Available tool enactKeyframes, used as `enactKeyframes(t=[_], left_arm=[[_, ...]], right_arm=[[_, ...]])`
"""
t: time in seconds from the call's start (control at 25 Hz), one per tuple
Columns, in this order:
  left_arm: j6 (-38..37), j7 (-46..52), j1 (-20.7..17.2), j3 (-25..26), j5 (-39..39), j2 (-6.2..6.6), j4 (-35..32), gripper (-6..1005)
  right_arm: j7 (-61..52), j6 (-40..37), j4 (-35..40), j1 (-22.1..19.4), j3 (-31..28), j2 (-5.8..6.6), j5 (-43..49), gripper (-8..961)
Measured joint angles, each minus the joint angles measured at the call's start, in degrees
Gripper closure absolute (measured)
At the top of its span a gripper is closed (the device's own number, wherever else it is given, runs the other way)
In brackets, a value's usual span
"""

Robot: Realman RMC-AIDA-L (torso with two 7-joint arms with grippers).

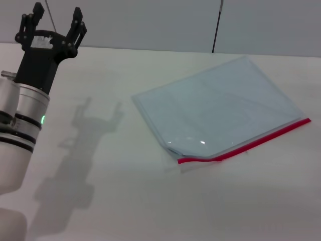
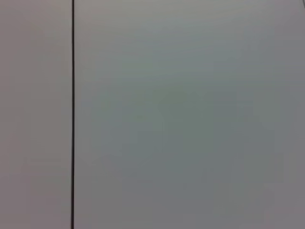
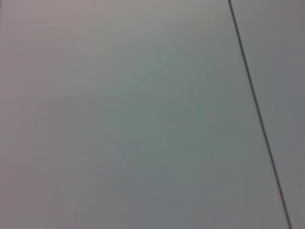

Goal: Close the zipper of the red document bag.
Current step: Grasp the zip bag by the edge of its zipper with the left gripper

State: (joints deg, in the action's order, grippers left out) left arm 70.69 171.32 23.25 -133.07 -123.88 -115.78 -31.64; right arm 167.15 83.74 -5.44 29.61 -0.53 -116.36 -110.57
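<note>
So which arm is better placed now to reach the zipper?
Probably the left. The left gripper is open and raised over the table, far from the zipper on the bag. The right arm is not visible.

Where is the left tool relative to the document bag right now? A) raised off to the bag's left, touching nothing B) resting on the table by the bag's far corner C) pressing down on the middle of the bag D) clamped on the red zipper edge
A: in the head view the left tool stands raised with fingers spread, well left of the red document bag and its zipper, touching nothing.
</note>
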Motion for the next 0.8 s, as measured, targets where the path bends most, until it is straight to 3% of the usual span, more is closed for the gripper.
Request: enactKeyframes(t=[0.56, 0.68, 0.8], left_arm=[[-1.92, 0.05, -0.01, -0.13, 0.23, -0.08, -0.03, 167], [-8.07, 0.06, 0.05, -0.30, 0.07, 1.14, -4.02, 167], [-20.55, 0.06, 0.04, 0.04, 0.33, 4.13, -11.58, 167]], right_arm=[[0.18, -0.51, -0.19, -0.45, -0.08, -0.13, -0.15, 71], [0.16, -0.63, -0.19, -0.45, 0.04, -0.05, -0.20, 71], [0.15, -1.24, -0.18, -0.45, 0.10, -0.01, -0.22, 71]])
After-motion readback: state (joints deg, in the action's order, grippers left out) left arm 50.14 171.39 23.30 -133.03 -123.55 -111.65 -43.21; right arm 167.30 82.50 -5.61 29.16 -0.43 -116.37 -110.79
